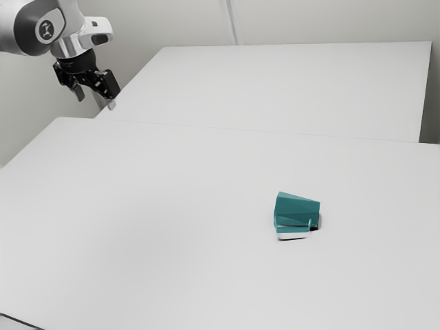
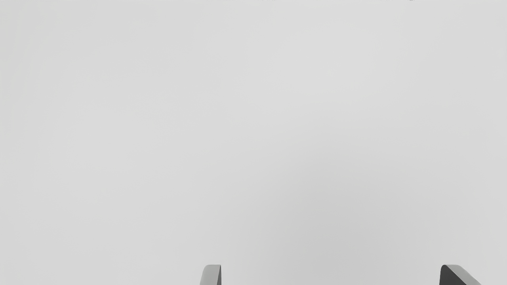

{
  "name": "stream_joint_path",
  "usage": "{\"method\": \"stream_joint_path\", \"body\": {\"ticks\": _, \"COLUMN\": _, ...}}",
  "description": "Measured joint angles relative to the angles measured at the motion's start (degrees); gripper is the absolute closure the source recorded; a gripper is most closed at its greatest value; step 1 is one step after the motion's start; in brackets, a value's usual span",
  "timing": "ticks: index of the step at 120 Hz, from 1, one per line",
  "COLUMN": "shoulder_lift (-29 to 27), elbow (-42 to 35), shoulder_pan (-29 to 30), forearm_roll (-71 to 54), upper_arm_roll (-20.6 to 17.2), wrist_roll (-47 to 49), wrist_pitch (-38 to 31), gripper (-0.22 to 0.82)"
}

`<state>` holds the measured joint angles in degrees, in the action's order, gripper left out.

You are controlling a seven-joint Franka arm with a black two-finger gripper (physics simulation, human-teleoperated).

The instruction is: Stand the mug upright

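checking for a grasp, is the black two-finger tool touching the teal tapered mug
Apart. The exterior view shows a wide stretch of table between the black two-finger tool, at upper left, and the teal tapered mug lying on its side.

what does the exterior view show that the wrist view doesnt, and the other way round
Exterior view: the teal mug lying on its side, the arm coming in from the exterior view's left, and the wall behind.

Wrist view: a close look between the fingers, which stand wide apart with nothing gripped.

Both: part of the hand, and a pale tabletop.
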<state>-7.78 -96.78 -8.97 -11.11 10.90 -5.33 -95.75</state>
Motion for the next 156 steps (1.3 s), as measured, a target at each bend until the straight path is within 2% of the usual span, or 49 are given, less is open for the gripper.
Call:
{"method": "stream_joint_path", "body": {"ticks": 44, "shoulder_lift": 0.5, "elbow": -0.5, "shoulder_pan": 0.1, "forearm_roll": 3.4, "upper_arm_roll": 0.0, "wrist_roll": -1.3, "wrist_pitch": -1.9, "gripper": 0.00}}
{"method": "stream_joint_path", "body": {"ticks": 78, "shoulder_lift": 8.9, "elbow": -3.5, "shoulder_pan": 0.6, "forearm_roll": 21.0, "upper_arm_roll": 0.3, "wrist_roll": -1.1, "wrist_pitch": -3.4, "gripper": 0.00}}
{"method": "stream_joint_path", "body": {"ticks": 102, "shoulder_lift": 13.1, "elbow": -9.7, "shoulder_pan": 0.6, "forearm_roll": 35.0, "upper_arm_roll": 0.0, "wrist_roll": -0.5, "wrist_pitch": -5.8, "gripper": 0.00}}
{"method": "stream_joint_path", "body": {"ticks": 128, "shoulder_lift": 16.5, "elbow": -12.8, "shoulder_pan": -0.1, "forearm_roll": 44.6, "upper_arm_roll": -3.8, "wrist_roll": 0.5, "wrist_pitch": -9.6, "gripper": 0.00}}
{"method": "stream_joint_path", "body": {"ticks": 156, "shoulder_lift": 22.8, "elbow": -10.5, "shoulder_pan": 0.0, "forearm_roll": 49.9, "upper_arm_roll": -5.5, "wrist_roll": 1.1, "wrist_pitch": -15.8, "gripper": 0.00}}
